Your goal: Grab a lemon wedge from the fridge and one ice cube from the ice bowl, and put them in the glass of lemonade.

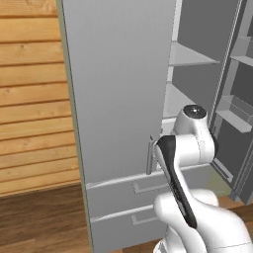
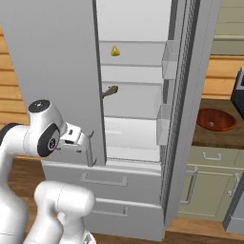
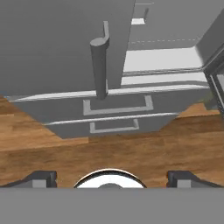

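The grey steel fridge (image 2: 52,57) stands with its right door (image 2: 190,95) swung open and its left door shut. A tiny yellow lemon wedge (image 2: 115,51) lies on an upper shelf inside. The reddish-brown sink is set into the counter to the right of the fridge. The glass of lemonade is out of view. My gripper (image 2: 82,140) hovers open beside the upper end of the left door's bar handle (image 2: 89,148), nothing between its fingers. In the hand view the fingertips (image 3: 41,178) stand wide apart below the handle (image 3: 99,65).
Two lower drawers (image 2: 105,181) sit under the fridge doors. A brownish handle-like object (image 2: 109,90) pokes out on a middle shelf. Door bins (image 2: 164,124) line the open door. Beige cabinets (image 2: 209,186) stand below the counter. Wooden wall (image 1: 29,99) to the left.
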{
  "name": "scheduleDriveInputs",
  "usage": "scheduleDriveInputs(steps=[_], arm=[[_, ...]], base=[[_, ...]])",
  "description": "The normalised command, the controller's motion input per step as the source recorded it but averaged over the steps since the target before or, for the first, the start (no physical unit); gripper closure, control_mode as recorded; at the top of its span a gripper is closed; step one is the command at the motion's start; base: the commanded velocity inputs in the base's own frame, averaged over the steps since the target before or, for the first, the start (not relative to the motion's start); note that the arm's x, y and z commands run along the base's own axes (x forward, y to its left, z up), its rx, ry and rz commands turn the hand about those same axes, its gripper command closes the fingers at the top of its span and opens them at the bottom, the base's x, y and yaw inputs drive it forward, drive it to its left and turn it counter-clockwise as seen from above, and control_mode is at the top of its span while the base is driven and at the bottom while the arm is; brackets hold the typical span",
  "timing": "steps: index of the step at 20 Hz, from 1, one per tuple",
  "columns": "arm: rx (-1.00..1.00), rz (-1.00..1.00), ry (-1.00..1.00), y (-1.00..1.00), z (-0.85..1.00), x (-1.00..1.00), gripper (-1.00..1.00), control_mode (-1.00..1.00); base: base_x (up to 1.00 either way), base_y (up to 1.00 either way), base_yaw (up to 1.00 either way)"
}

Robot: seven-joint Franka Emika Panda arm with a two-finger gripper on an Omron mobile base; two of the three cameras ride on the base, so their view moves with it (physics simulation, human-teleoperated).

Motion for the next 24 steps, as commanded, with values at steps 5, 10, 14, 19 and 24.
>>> scheduleDriveInputs(steps=[5, 10, 14, 19, 24], arm=[[-0.01, 0.11, 0.02, 0.22, -0.08, 0.96, -1.00, -1.00], [0.00, 0.07, 0.01, 0.02, -0.32, 0.85, -1.00, -1.00], [0.00, 0.05, 0.06, -0.01, -0.38, 0.68, -1.00, -1.00], [0.00, 0.01, 0.00, 0.00, -0.43, 0.54, -1.00, -1.00], [0.00, 0.00, 0.00, 0.00, -0.34, 0.33, -1.00, -1.00]], base=[[0.00, 0.00, 0.00], [0.00, 0.00, 0.00], [0.00, 0.00, 0.00], [0.00, 0.00, 0.00], [0.00, 0.00, 0.00]])
